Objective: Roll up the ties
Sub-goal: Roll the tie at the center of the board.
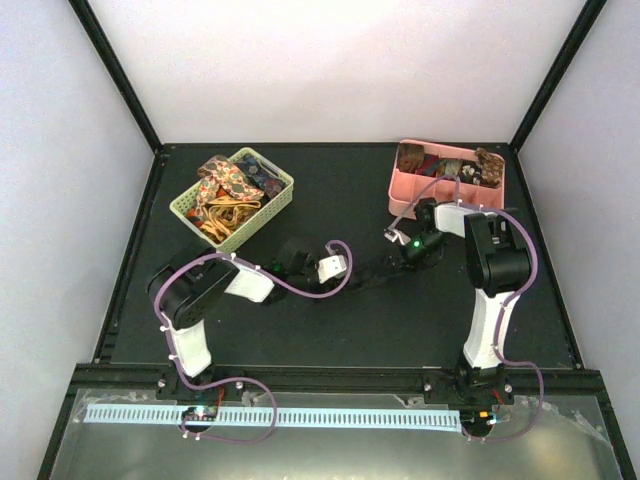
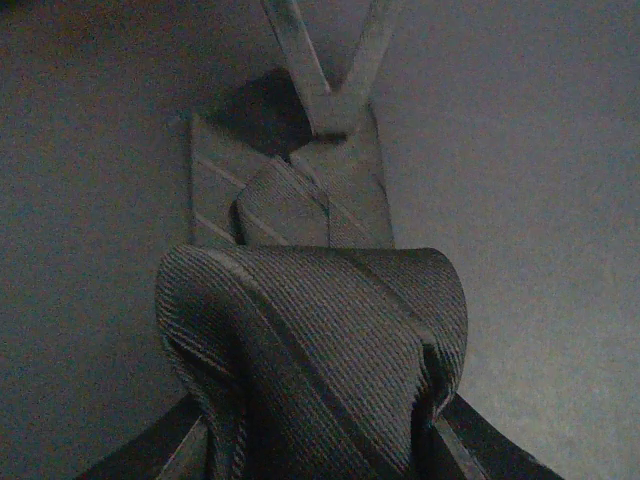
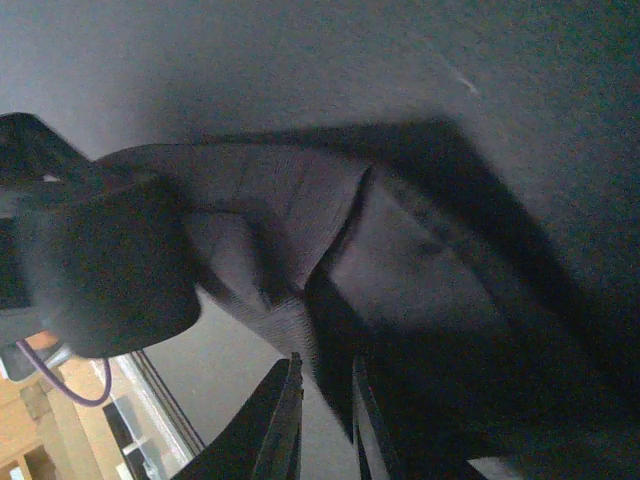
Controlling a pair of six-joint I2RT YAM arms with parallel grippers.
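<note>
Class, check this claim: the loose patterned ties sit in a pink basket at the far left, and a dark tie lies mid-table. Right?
No. The basket of patterned ties is green, not pink: see the top external view. The dark tie does lie mid-table.

Your basket [image 1: 179, 205] sits at the table's [image 1: 380, 335] rear left with ties [image 1: 228, 188] in it, the tray [image 1: 396, 196] at rear right. A single tie [image 1: 375, 272] lies nearer you, between them.
</note>
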